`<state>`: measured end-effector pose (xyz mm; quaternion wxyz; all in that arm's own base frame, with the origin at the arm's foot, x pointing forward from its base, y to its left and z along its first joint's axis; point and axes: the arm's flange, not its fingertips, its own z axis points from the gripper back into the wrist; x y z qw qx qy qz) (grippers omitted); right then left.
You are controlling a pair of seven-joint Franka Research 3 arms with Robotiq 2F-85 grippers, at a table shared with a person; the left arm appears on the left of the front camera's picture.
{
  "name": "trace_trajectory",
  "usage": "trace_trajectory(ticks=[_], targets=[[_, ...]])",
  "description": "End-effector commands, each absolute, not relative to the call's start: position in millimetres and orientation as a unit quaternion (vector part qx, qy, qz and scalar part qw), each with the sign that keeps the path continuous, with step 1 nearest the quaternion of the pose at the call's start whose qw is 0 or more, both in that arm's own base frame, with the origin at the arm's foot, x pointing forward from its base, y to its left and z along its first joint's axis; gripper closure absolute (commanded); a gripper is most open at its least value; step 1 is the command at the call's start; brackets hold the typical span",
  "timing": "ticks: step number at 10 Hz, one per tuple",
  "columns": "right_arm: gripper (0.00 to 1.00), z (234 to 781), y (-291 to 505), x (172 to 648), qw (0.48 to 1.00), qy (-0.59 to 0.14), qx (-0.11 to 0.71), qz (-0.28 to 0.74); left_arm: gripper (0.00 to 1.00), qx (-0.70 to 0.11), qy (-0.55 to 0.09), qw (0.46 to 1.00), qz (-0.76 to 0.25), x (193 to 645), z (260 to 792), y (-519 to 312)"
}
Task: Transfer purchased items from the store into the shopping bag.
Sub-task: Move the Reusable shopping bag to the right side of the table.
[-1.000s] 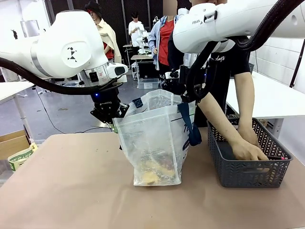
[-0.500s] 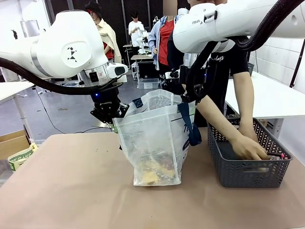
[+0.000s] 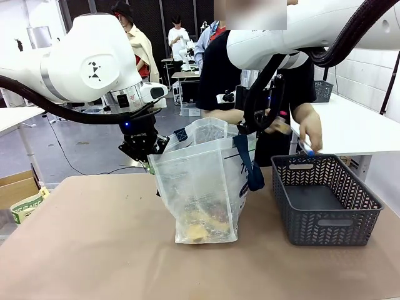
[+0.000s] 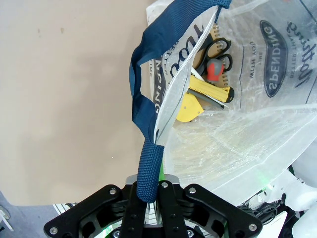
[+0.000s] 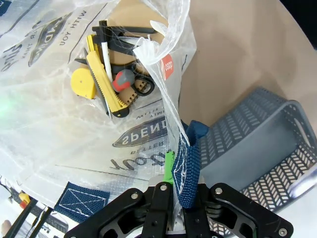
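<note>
The shopping bag (image 3: pixel 203 181), whitish plastic with navy lettering, stands open on the table between my arms. My left gripper (image 3: pixel 149 157) is shut on its left navy strap (image 4: pixel 147 166), and my right gripper (image 3: pixel 248 128) is shut on the right strap (image 5: pixel 187 166). Several purchased items lie at the bag's bottom: a yellow tape measure (image 5: pixel 83 83), a yellow knife (image 4: pixel 208 89) and scissors (image 4: pixel 218 49). A person's hand (image 3: pixel 310 132) is raised above the basket with a thin blue-tipped item (image 3: pixel 306 149). The other hand (image 3: pixel 278 127) holds something brownish beside the bag's mouth.
A dark grey lattice basket (image 3: pixel 325 215) stands right of the bag, close to it, with nothing visible inside. The tan table (image 3: pixel 87 250) has free room at the left and front. A cardboard box (image 3: pixel 15 187) sits off its left edge.
The person's hands have lifted out of the basket with items and moved up toward the bag's mouth. The bag and both arms have stayed still.
</note>
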<state>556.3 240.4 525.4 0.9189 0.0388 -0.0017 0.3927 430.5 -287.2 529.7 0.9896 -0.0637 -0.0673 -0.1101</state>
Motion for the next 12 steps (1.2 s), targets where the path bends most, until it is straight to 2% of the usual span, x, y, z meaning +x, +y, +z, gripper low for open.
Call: trace_trajectory(ticks=[1, 12], targets=[[1.0, 524.4, 237.4, 557.4, 0.922, 0.0, 0.036, 0.385, 1.0, -0.063, -0.068, 0.99, -0.109, 430.7, 529.9, -286.0], [1.0, 524.4, 237.4, 557.4, 0.922, 0.0, 0.036, 0.385, 1.0, -0.063, -0.068, 0.99, -0.109, 430.7, 529.9, -286.0]])
